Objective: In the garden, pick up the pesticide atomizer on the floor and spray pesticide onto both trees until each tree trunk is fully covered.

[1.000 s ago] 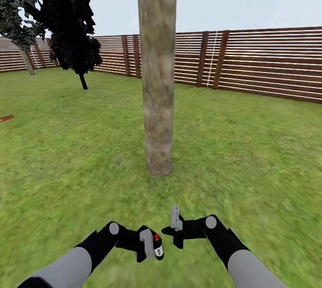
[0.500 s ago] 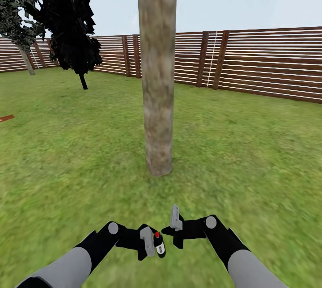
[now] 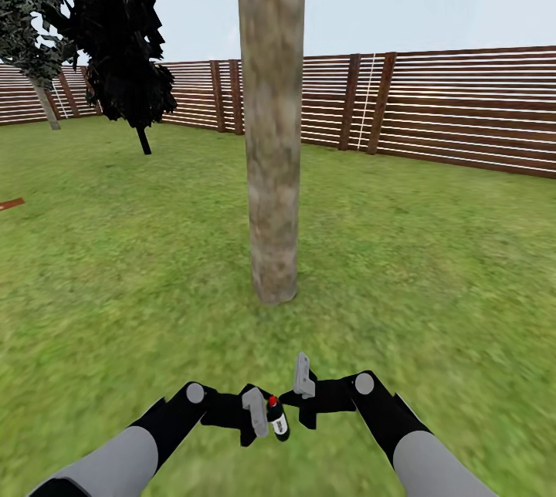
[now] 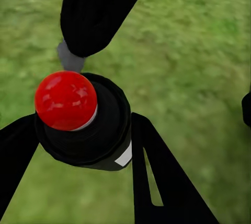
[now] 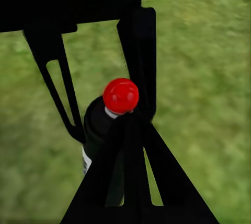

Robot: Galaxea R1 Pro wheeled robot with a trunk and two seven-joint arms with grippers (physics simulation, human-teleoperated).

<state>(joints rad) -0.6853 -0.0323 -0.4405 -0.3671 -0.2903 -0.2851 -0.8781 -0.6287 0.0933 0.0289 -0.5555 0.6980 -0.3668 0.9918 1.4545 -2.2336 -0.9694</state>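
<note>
Now the left end effector [image 3: 262, 418] grasps the pesticide atomizer [image 3: 276, 420], a dark bottle with a red cap rather than a grey trigger head, its two black fingers [image 4: 157, 177] pressed against the bottle's sides in the left wrist view. The right end effector [image 3: 303, 397] hangs just beside the bottle's cap; in the right wrist view one finger [image 5: 138, 62] crosses the bottle just below the red cap [image 5: 121, 95], but whether that end effector is clenched or released I cannot tell.

The tree trunk [image 3: 272, 126] rises straight ahead of the atomizer, well apart from it, across a stretch of lawn [image 3: 432, 250], with the slatted fence [image 3: 463, 107] behind the trunk.

Judging by this, the step in hand is readying the sprayer. To do it well, the bottle should be kept upright and firmly held, the nozzle turned toward the trunk, and probably brought nearer before spraying, so that the haze lands on bark, not on grass.
</note>
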